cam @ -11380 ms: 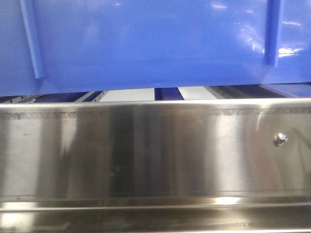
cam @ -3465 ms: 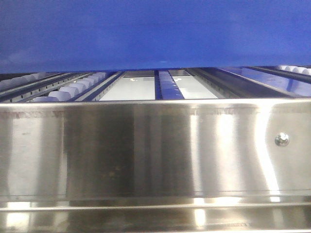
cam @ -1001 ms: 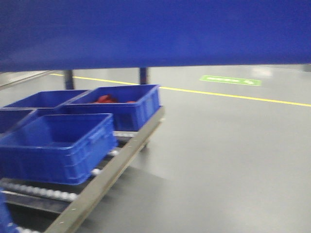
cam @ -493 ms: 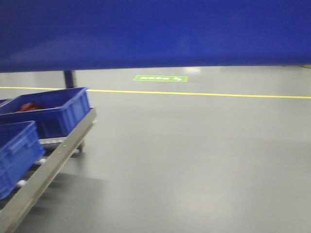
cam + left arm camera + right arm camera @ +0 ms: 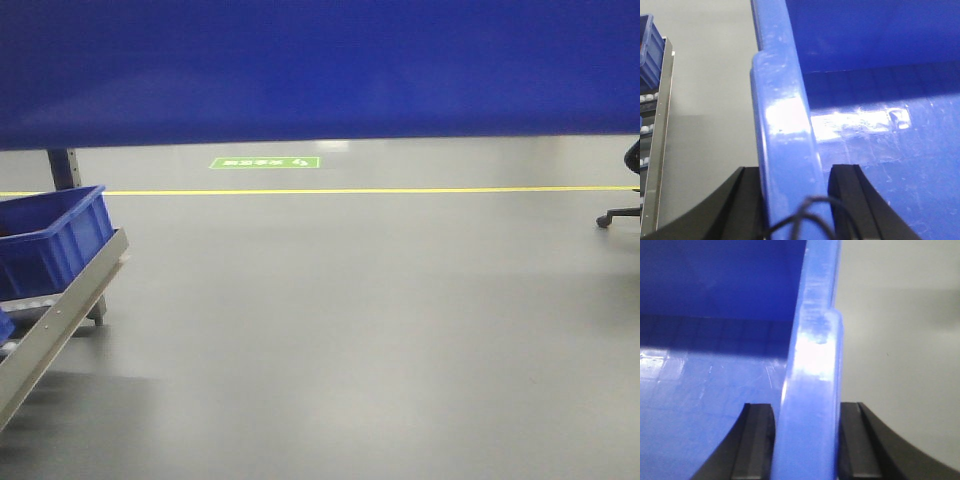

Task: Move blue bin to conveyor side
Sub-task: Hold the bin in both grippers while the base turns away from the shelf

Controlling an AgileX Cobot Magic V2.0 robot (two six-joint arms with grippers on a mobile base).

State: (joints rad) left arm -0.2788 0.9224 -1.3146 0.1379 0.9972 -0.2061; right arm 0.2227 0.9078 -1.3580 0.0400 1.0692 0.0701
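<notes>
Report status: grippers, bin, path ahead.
Left gripper shut on blue bin rim; right gripper likewise. Blue bin held above floor. Chair base far right, roller rack left.

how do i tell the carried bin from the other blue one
Above the grey floor and its yellow line, the blue bin fills the whole top of the front view. Unlike the blue crate on the roller rack at left, black fingers clamp its rim.
</notes>
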